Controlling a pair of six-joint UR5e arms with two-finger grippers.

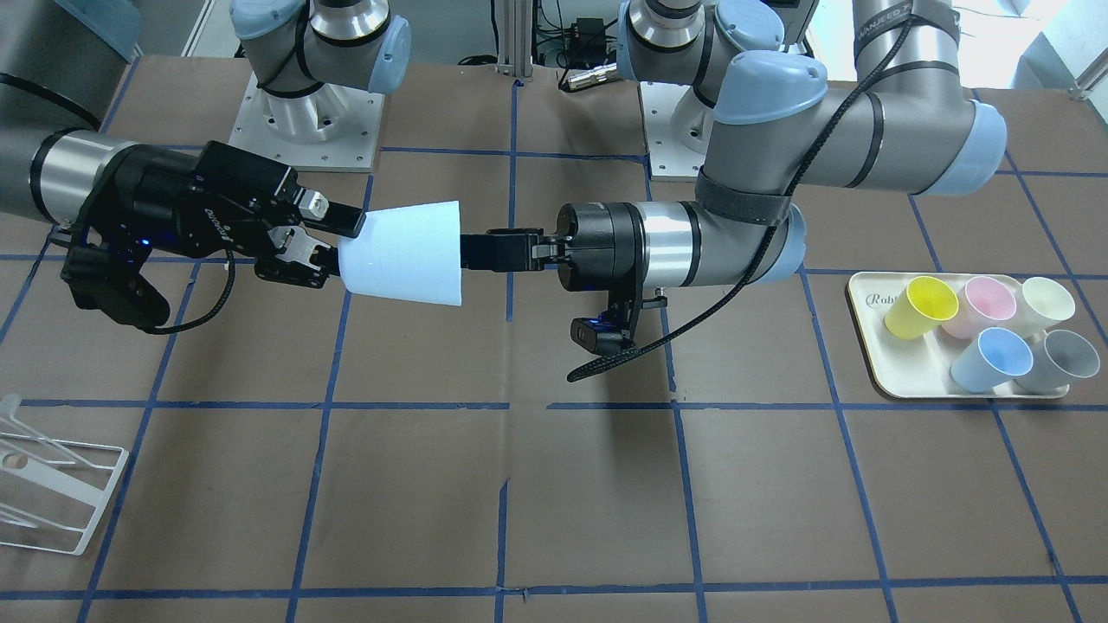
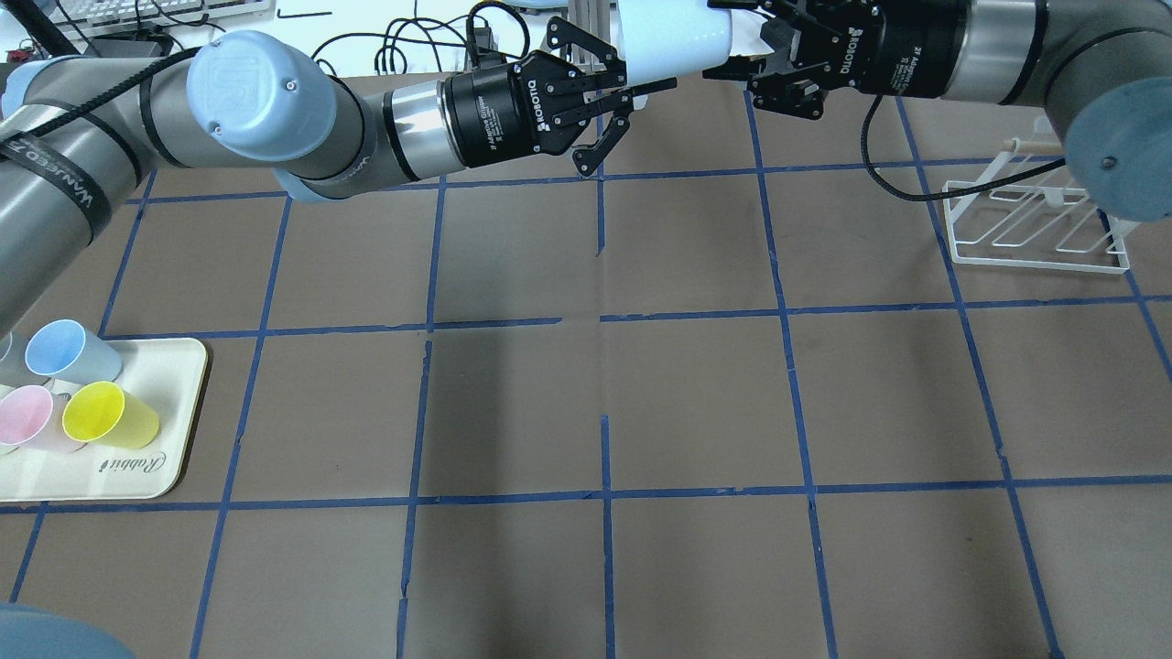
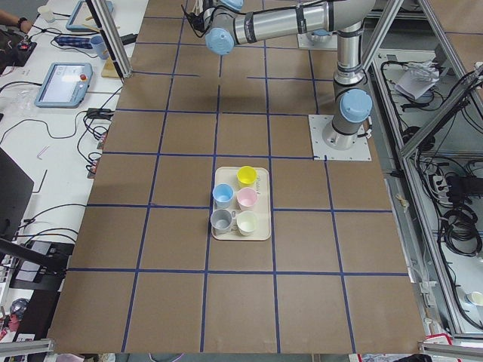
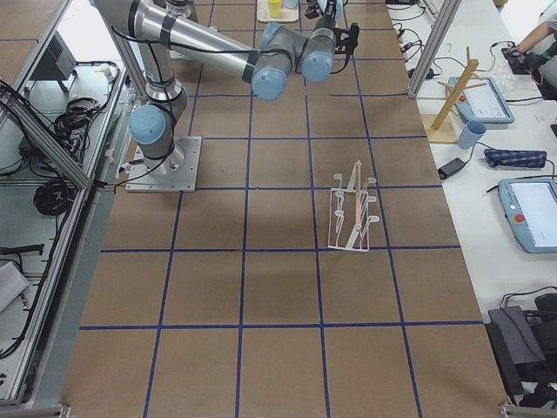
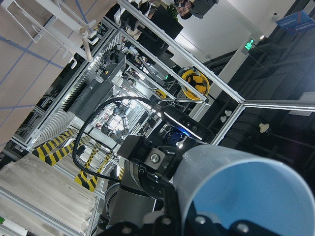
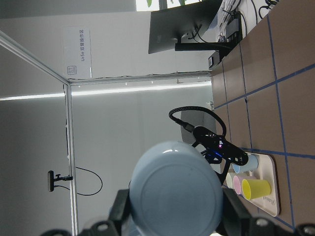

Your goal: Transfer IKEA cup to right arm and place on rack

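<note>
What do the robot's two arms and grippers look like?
Both are silver-grey with pale blue joint caps and black two-finger grippers. The left arm carries a black braided cable and strap; the right gripper has an angular black bracket.

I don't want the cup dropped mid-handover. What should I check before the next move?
1. IKEA cup gripped at its narrow base by the right end effector: ok.
2. Rim freed by the left end effector: not ok, it looks pinched shut on the rim.
3. Cup held above the table, not touching it: ok.
4. Target rack standing upright: ok.
5. Right grip firm enough to carry the cup alone: cannot tell.
</note>
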